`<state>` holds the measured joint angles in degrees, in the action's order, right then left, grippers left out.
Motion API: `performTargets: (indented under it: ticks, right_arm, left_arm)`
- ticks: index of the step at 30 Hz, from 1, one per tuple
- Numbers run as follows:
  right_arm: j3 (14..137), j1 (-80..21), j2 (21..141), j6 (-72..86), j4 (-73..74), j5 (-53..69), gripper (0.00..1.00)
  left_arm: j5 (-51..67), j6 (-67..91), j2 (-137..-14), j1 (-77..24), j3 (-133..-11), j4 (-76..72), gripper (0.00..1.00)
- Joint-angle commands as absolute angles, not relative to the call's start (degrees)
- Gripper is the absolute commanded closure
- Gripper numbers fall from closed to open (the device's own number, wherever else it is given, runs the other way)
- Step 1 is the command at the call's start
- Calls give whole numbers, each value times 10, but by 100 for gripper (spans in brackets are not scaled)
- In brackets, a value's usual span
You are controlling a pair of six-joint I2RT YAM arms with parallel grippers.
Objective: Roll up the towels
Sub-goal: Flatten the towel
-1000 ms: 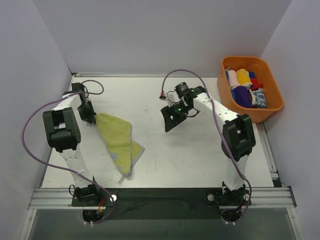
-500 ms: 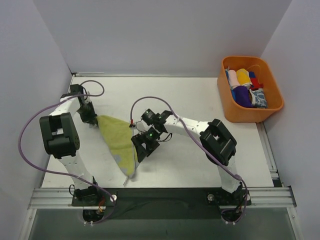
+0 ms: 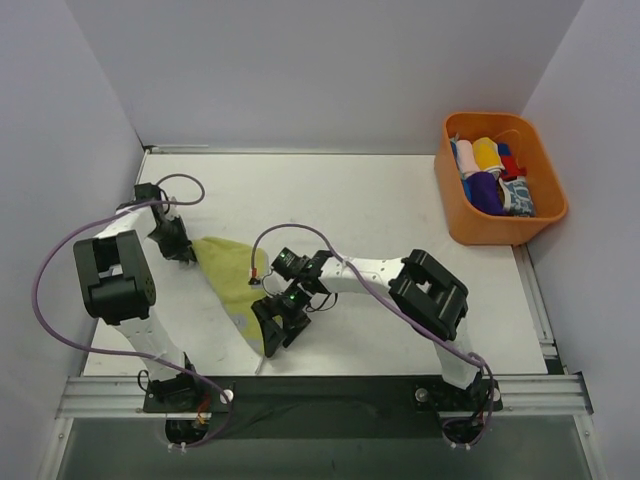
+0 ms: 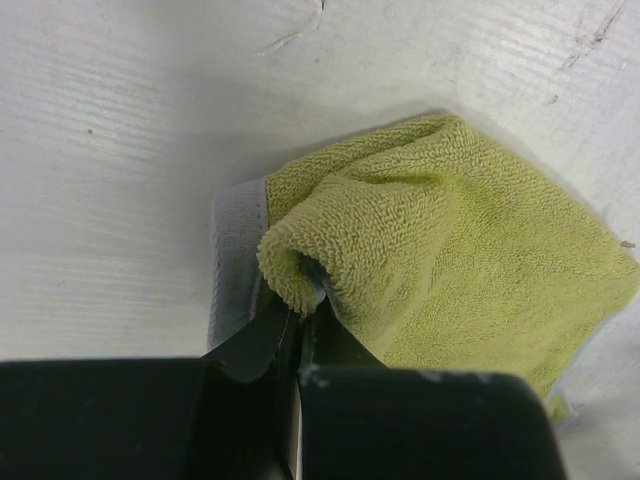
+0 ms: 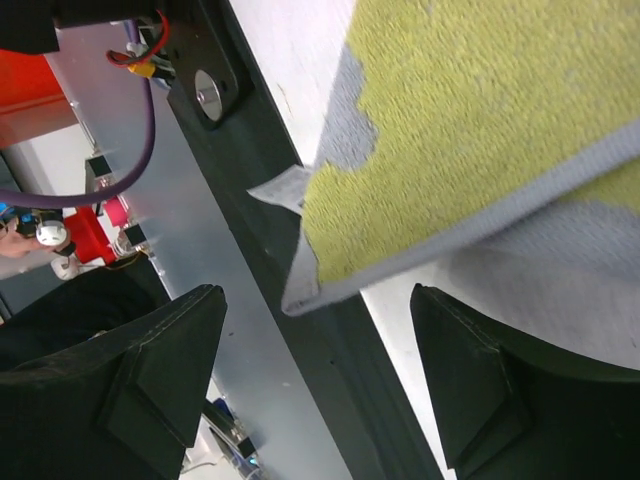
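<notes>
Right gripper [image 3: 272, 325] has swung from centre to the lower corner of the yellow-green terry towel [image 3: 232, 272], jaws spread to take it; left gripper [image 3: 182, 247] pinches the upper-left corner, probably anchoring it.

Bright, even light; sharp pics (soft shadows)

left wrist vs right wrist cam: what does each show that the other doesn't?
Only left wrist: the left pincer shut on a bunched corner of the yellow-green towel, which lies on the white table.
Only right wrist: the right pincer open, a free towel corner showing between its fingers; the small white tag at that corner; the dark rail along the table's near edge.
Both: the same grey-edged towel.
</notes>
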<state>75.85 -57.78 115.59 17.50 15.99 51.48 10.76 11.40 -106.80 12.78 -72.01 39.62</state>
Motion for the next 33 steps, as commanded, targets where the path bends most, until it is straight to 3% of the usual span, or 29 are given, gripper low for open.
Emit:
performTargets:
  ticks: [1,2,4,5,7,8,14,19,25,33]
  right_arm:
    - [769,-586,1140,210,137,525,24]
    - [772,-585,1143,213,137,522,26]
    - [774,-582,1147,207,139,514,39]
    - [779,-579,1146,206,139,515,56]
    - [787,-572,1145,205,141,538,81]
    - [795,-561,1143,203,148,546,100]
    - [784,-472,1041,164,161,577,100]
    - [849,-310,993,85,234,575,100]
    - [999,-188,1137,-45,359,493,100]
    - [1200,-149,1317,-59,361,316,100]
  left_arm:
    - [124,117,-1031,133,-709,368,100]
    - [127,117,-1028,132,-708,367,100]
    - [126,116,-1023,132,-708,367,100]
    - [125,115,-1021,133,-709,367,100]
    - [122,113,-1018,132,-712,367,100]
    - [125,111,-1017,133,-713,367,100]
    - [130,85,-1024,133,-725,367,100]
    - [156,44,-1033,131,-739,367,100]
    - [185,15,-1039,121,-751,364,100]
    - [192,11,-1063,90,-770,365,100]
